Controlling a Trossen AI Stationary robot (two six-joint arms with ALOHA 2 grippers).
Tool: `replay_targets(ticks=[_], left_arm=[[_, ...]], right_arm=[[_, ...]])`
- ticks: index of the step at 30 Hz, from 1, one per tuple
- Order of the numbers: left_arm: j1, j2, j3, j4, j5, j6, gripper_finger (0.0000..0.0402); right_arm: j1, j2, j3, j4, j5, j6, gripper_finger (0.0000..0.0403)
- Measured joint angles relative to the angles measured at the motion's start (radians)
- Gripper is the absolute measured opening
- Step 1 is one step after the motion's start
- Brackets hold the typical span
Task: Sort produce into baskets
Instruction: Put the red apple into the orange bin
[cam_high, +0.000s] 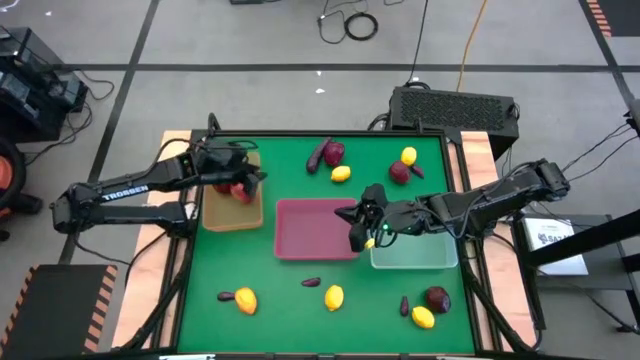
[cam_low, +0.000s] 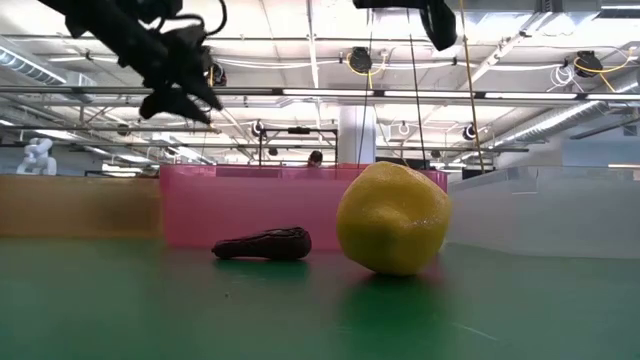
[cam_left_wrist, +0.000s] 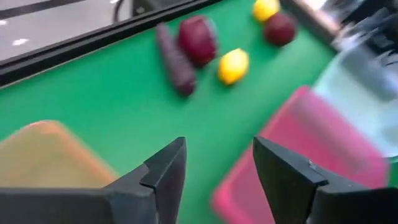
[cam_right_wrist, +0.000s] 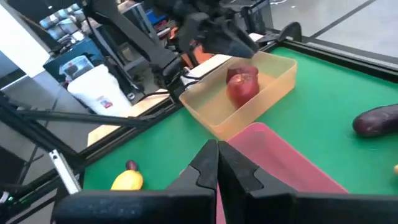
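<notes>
We judge the produce light, rigid and smooth-skinned: the round pieces may roll or slip, so we would pinch them across the widest part; the eggplants are best taken across the middle of the long body.

Left end effector (cam_high: 243, 172) hovers over the tan tray (cam_high: 214, 218), fingers (cam_left_wrist: 165, 177) parted at moderate width and holding nothing. Two apples lie in that tray, just at 6 o'clock of it. In the high view, an eggplant (cam_high: 317, 157), an apple (cam_high: 334, 152) and a lemon (cam_high: 341, 174) cluster at its 3 o'clock, near.

Pink tray (cam_high: 300, 250) sits mid-worktop (cam_high: 290, 185). Below it, at 6 o'clock, a small eggplant (cam_high: 311, 282) and a lemon (cam_high: 334, 297); further left another lemon (cam_high: 245, 301).

Right end effector (cam_high: 362, 222) hangs at the junction of the pink and clear trays (cam_high: 440, 258), fingers (cam_right_wrist: 205, 168) pressed together, empty. At its 12 to 1 o'clock: an apple (cam_high: 399, 173) and a lemon (cam_high: 408, 156), near. At its 5 o'clock: an apple (cam_high: 437, 298) and a lemon (cam_high: 423, 317), close together.
</notes>
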Motion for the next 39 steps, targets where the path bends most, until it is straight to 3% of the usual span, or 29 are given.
replay_targets(ticks=[11, 16, 20, 28, 32, 39], left_arm=[[-0.210, 0.172, 0.000, 0.153, -0.090, -0.164, 0.0194], [-0.239, 0.334, 0.000, 0.344, -0.106, -0.259, 0.0194], [-0.217, 0.476, 0.010, 0.545, -0.113, -0.298, 0.0194], [-0.099, 0.661, 0.274, 0.481, -0.104, -0.331, 0.0194], [-0.077, 0.680, 0.417, 0.392, -0.103, -0.238, 0.0194], [-0.061, 0.684, 0.494, 0.267, -0.089, -0.097, 0.0194]], right_arm=[[-0.264, -0.006, 0.001, -0.178, -0.023, -0.054, 0.0000], [-0.431, -0.006, 0.001, -0.280, -0.218, -0.204, 0.0003], [-0.550, -0.006, 0.001, -0.352, -0.298, -0.335, 0.0019], [-0.793, -0.006, 0.000, -0.545, -0.448, -0.524, 0.0087], [-0.880, -0.006, 0.001, -0.635, -0.452, -0.563, 0.0135], [-0.944, 0.019, 0.001, -0.668, -0.444, -0.443, 0.0233]])
